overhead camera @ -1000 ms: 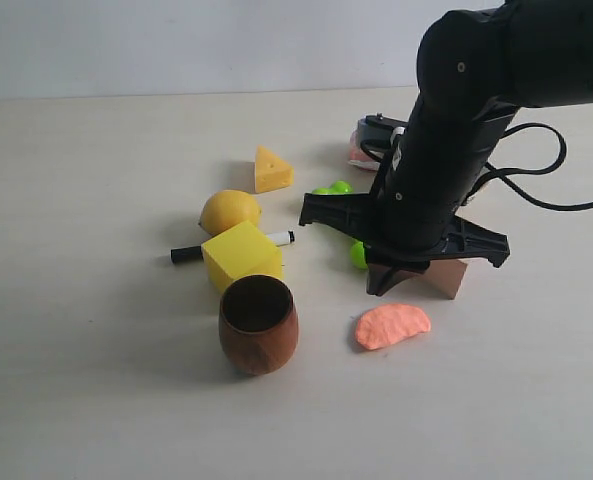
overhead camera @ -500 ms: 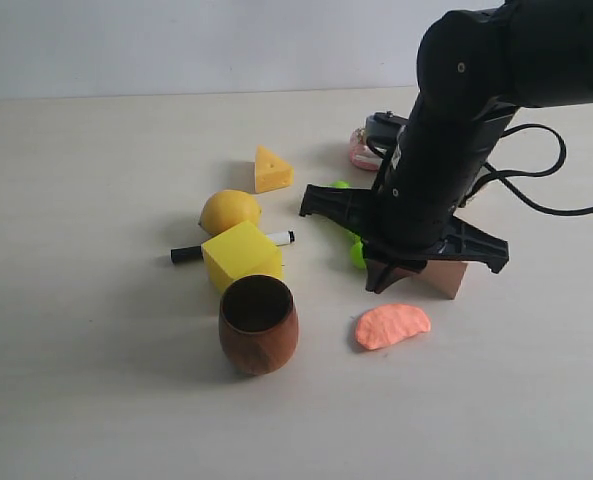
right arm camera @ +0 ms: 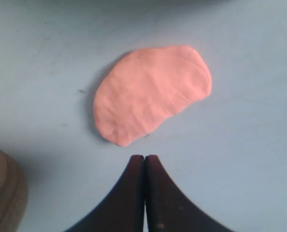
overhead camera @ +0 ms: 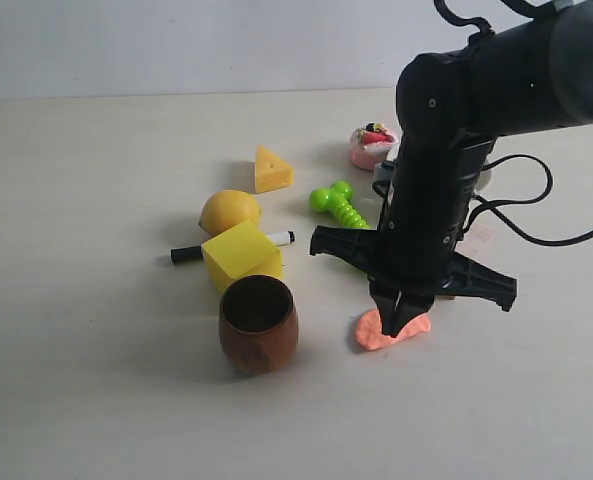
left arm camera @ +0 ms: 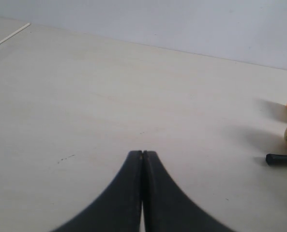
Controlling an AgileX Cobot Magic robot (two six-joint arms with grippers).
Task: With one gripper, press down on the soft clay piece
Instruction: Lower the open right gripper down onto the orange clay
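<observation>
The soft clay piece (overhead camera: 376,333) (right arm camera: 150,92) is a flat salmon-orange half-moon lying on the table to the right of the brown cup. My right gripper (overhead camera: 401,322) (right arm camera: 144,158) is shut with nothing held and points straight down in front of the clay, hiding its middle in the exterior view. The right wrist view shows the closed tips just off the clay's edge, above bare table. They are off the surface, but I cannot tell their height above it. My left gripper (left arm camera: 142,153) is shut and empty over bare table, and it is out of the exterior view.
A brown wooden cup (overhead camera: 258,323) stands left of the clay. Behind it are a yellow cube (overhead camera: 240,254), a black marker (overhead camera: 188,254), a lemon (overhead camera: 229,211) and a cheese wedge (overhead camera: 272,169). A green toy (overhead camera: 338,205) and a pink-and-white cake toy (overhead camera: 373,146) lie behind the arm.
The right arm has swung forward and down, from over the wooden block to just in front of the clay. The green toy and cake toy now show; the block is hidden.
</observation>
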